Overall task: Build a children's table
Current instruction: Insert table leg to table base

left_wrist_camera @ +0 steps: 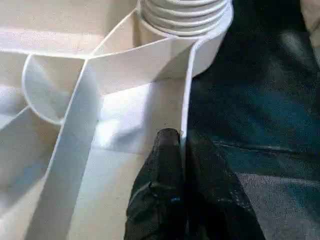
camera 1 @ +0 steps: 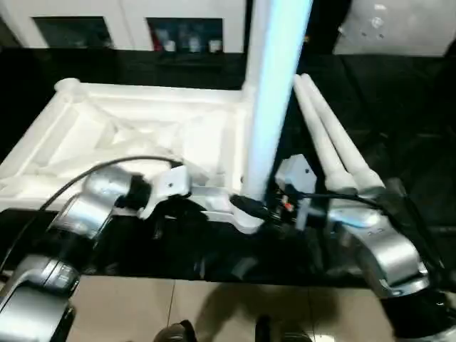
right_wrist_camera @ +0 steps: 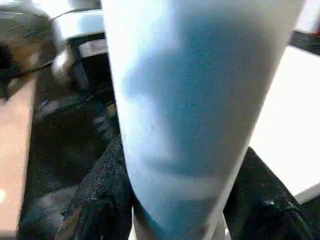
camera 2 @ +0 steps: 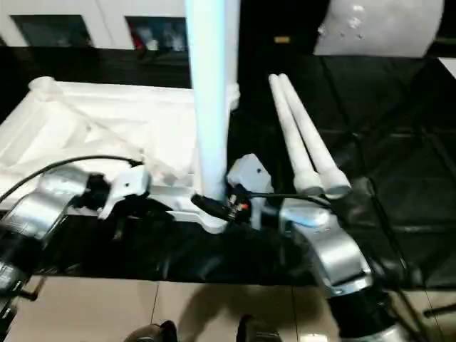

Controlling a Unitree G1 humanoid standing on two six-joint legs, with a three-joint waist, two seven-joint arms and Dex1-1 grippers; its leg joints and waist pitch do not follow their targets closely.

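The children's table top (camera 1: 107,132) lies upside down on a black mat, ribs showing. One white leg (camera 1: 274,92) stands upright in its near right corner socket (left_wrist_camera: 186,20). My right gripper (camera 1: 253,206) is shut on this leg low down, and black fingers (right_wrist_camera: 95,200) flank the tube (right_wrist_camera: 190,100) on both sides. My left gripper (left_wrist_camera: 181,137) is shut on the thin near rim wall (left_wrist_camera: 186,95) of the top, a short way from that corner. Two loose legs (camera 2: 299,135) lie side by side on the mat to the right.
A white cabinet with glass doors (camera 1: 128,28) stands behind the mat. A white pad (camera 1: 399,25) sits at the back right. Tan floor (camera 1: 214,306) begins at the mat's near edge. A black cable (camera 1: 78,182) loops over my left forearm.
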